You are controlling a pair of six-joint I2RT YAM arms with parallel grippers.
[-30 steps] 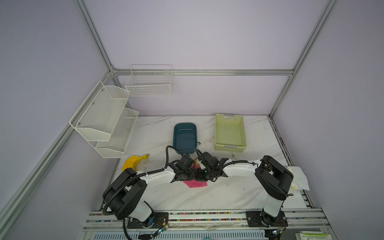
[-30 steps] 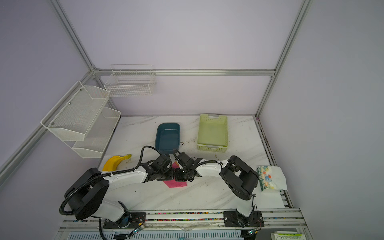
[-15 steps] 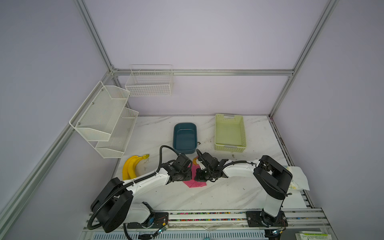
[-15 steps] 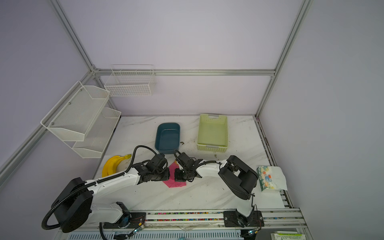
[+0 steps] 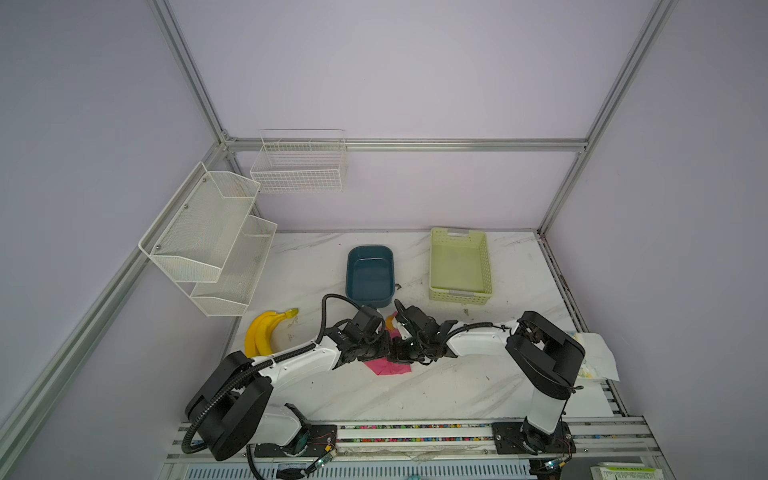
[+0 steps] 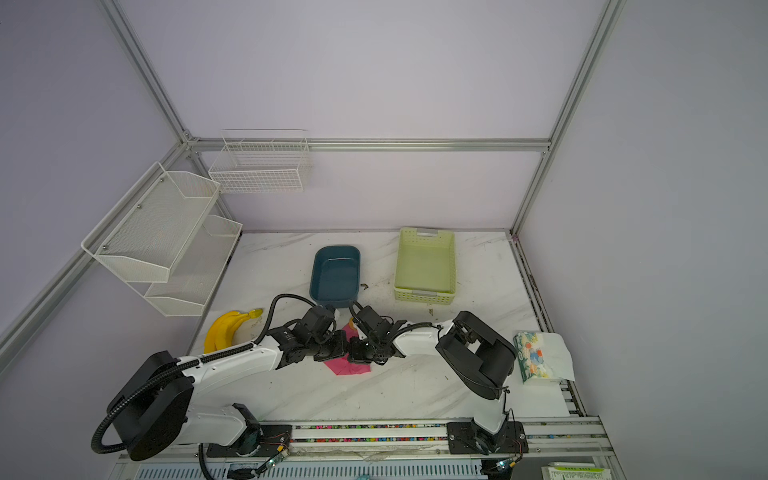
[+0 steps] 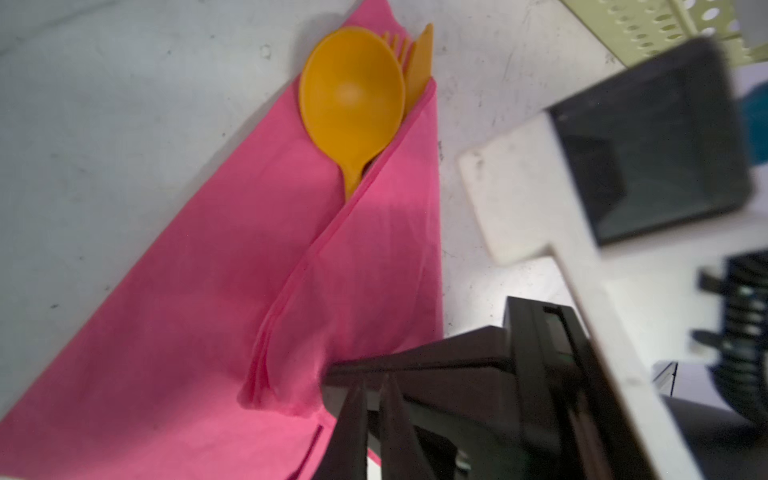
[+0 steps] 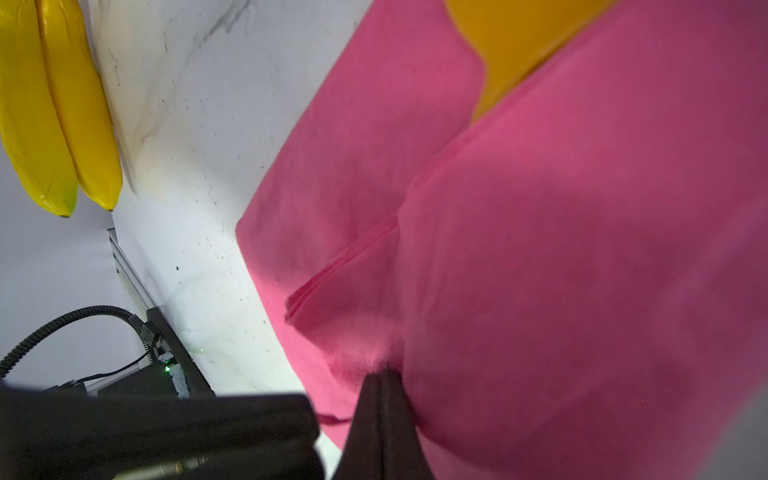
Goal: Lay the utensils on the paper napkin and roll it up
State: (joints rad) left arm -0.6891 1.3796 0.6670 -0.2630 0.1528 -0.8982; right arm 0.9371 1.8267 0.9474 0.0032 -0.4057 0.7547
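The pink paper napkin (image 7: 232,266) lies on the marble table with one side folded over the orange utensils. The spoon bowl (image 7: 351,91), fork tines (image 7: 398,41) and knife tip (image 7: 420,54) stick out past the fold. In both top views only a pink corner (image 5: 390,368) (image 6: 347,368) and an orange tip (image 5: 390,321) show between the arms. My right gripper (image 8: 384,374) is shut, pinching the folded flap (image 8: 540,249). My left gripper (image 7: 374,380) sits tip to tip against it, jaws a little open, with nothing seen between them.
A bunch of yellow bananas (image 5: 262,332) lies left of the arms. A blue tub (image 5: 350,270) and a green basket (image 5: 484,266) stand behind them. A patterned tissue packet (image 6: 532,357) rests at the right edge. White wire shelves (image 5: 208,241) hang on the left wall.
My left gripper drew back and opened a little half a second ago, then came back in beside the right gripper and is still closing. The right gripper kept its pinch in place.
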